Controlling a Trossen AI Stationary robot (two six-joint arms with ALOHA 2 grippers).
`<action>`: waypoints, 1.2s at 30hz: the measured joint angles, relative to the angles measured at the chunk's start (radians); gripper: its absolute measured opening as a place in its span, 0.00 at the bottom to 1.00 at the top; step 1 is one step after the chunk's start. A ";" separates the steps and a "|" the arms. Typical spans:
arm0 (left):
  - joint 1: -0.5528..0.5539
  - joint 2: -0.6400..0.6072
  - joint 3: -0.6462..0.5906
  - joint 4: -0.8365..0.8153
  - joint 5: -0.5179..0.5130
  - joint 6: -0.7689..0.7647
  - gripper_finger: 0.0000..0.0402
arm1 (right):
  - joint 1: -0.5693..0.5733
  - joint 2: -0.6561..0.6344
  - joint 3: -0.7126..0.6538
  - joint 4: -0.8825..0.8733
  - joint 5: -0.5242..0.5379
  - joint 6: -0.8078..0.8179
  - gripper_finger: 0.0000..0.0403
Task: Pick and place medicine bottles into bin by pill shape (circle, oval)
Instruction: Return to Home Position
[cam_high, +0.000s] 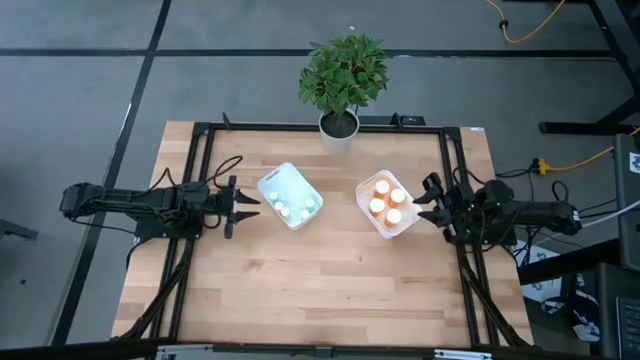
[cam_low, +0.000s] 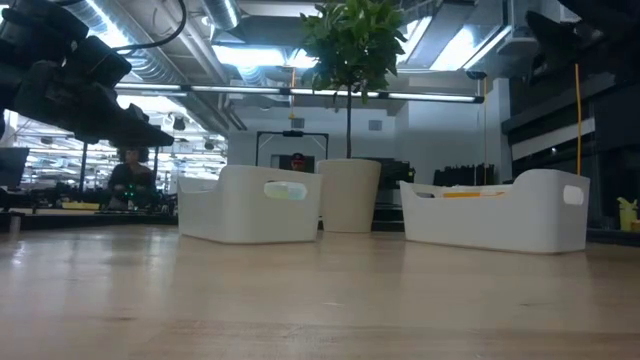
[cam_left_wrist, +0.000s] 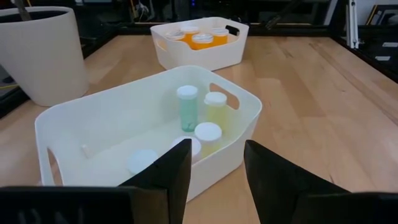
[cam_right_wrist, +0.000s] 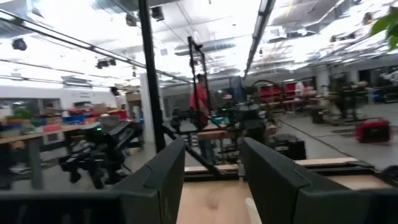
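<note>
Two white bins stand mid-table. The left bin (cam_high: 290, 196) (cam_left_wrist: 149, 118) holds several pale teal and yellow-green bottles (cam_left_wrist: 188, 107) with white caps, standing on its floor. The right bin (cam_high: 387, 204) (cam_left_wrist: 199, 42) holds orange bottles (cam_high: 385, 200) (cam_left_wrist: 203, 40). My left gripper (cam_high: 243, 207) (cam_left_wrist: 214, 163) is open and empty, just left of the left bin, pointing at it. My right gripper (cam_high: 428, 208) (cam_right_wrist: 211, 171) is open and empty, just right of the right bin, raised off the table.
A potted plant (cam_high: 342, 85) in a white pot (cam_left_wrist: 40, 53) stands at the table's far edge between the bins. Black frame rails (cam_high: 195, 180) run along the table's left, right and far sides. Bare wood lies toward the near edge (cam_high: 320, 290). People show in the room behind.
</note>
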 joint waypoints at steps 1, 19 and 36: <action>0.000 0.000 0.000 0.000 -0.002 0.000 0.35 | 0.000 0.001 -0.003 0.001 -0.011 0.015 0.40; 0.000 0.000 0.000 0.000 -0.003 0.000 0.35 | 0.000 0.002 -0.003 -0.223 -0.173 0.016 0.40; 0.000 0.000 0.000 0.001 -0.003 0.000 0.35 | 0.000 0.002 -0.003 -0.226 -0.173 0.017 0.40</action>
